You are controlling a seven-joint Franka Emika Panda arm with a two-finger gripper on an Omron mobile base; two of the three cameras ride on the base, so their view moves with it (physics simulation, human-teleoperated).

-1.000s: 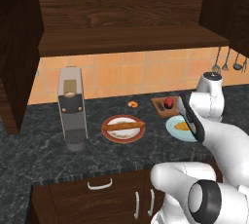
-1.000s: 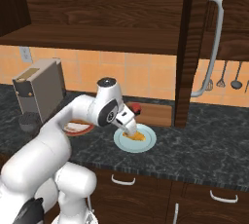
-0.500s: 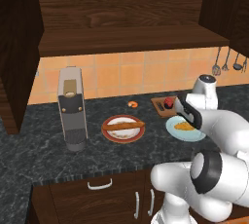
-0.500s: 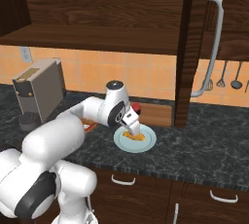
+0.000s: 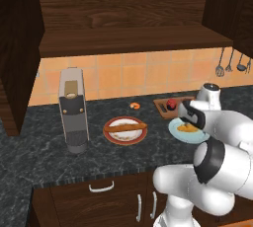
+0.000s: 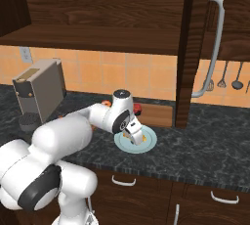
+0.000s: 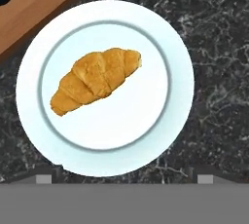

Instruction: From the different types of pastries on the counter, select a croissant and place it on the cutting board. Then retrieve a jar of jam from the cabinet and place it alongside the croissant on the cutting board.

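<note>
Since a second ago your arm has swung lower over the pale blue-white round plate, and the tool now hangs just above it.

Your golden-brown ridged croissant lies on that plate, on the dark speckled stone bench, just beside the reddish-brown wooden cutting board. You see only the two finger tips at the hand view's bottom, set wide apart, so the tool reads as open and holds nothing. Expect the croissant to be light, flaky and easy to crush; take it across the thick middle, gently. A small dark red jar with a black lid already sits on the board, so leave room. The round red plate with a long brown stick pastry, the tiny orange curl and the grey coffee machine stand well apart.
</note>
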